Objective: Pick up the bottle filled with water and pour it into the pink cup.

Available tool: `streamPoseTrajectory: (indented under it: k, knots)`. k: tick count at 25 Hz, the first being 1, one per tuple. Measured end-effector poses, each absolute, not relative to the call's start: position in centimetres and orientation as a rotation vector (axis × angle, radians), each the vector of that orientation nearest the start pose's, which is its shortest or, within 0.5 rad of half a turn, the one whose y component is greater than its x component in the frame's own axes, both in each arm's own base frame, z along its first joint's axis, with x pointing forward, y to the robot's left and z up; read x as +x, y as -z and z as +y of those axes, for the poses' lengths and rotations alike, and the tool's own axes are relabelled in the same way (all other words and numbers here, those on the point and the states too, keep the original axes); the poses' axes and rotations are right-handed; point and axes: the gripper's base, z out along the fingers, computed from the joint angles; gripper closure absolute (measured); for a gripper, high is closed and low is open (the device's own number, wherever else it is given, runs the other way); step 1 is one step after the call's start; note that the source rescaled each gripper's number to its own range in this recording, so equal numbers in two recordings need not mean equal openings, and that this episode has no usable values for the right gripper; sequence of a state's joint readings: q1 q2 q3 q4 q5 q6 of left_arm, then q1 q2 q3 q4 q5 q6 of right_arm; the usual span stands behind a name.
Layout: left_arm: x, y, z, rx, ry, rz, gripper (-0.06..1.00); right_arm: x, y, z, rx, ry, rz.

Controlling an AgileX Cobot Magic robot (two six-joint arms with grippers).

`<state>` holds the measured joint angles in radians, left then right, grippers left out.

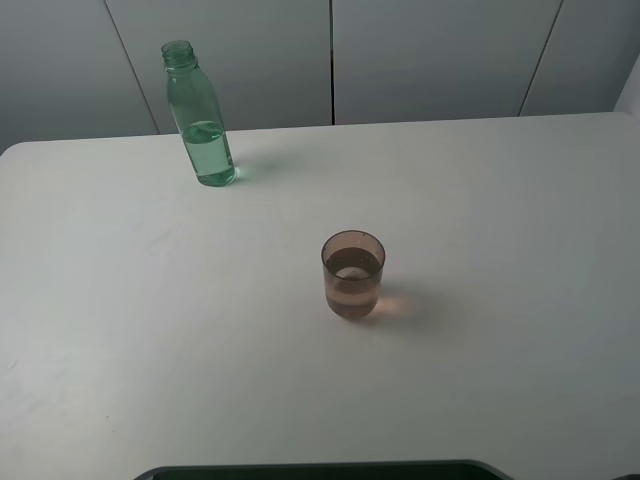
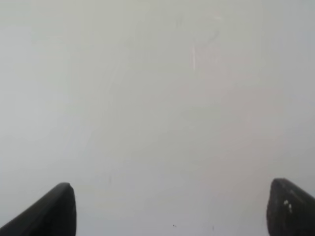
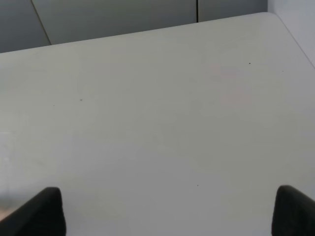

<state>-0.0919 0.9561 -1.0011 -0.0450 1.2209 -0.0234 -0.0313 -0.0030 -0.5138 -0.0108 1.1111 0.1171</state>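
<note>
The clear green-tinted bottle (image 1: pixel 202 118) stands upright, uncapped, at the back left of the white table (image 1: pixel 500 250); water fills its lower part. The pink cup (image 1: pixel 353 275) stands upright near the table's middle and holds some water. Neither arm shows in the exterior view. In the left wrist view my left gripper (image 2: pixel 172 209) is open over bare table, its two dark fingertips (image 2: pixel 54 211) wide apart. In the right wrist view my right gripper (image 3: pixel 170 211) is open too, its fingertips (image 3: pixel 42 211) wide apart over bare table. Neither wrist view shows the bottle or the cup.
Grey wall panels (image 1: pixel 330 60) run behind the table's far edge. A dark edge of the robot base (image 1: pixel 320 470) lies along the table's near side. The right wrist view shows the table's far edge and right corner (image 3: pixel 275 19).
</note>
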Motion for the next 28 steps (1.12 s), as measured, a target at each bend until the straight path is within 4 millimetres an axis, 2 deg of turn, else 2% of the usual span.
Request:
streamPoseTrajectory:
  k: [7,14,21,28]
  knots:
    - [9.3,-33.4,-1.2,0.089,0.100,2.561,-0.02,-0.9,-27.7,-0.1,0.155,-0.039,2.072]
    - [5.3,-30.3,-0.8,0.147,0.079,2.508,-0.03,-0.9,-27.7,-0.1,0.155,-0.039,2.072]
    - [3.2,-28.2,-0.6,0.165,0.071,2.356,-0.03,-0.9,-27.7,-0.1,0.155,-0.039,2.072]
    - [1.0,-28.0,-0.4,0.160,0.070,2.168,-0.03,-0.9,-27.7,-0.1,0.155,-0.039,2.072]
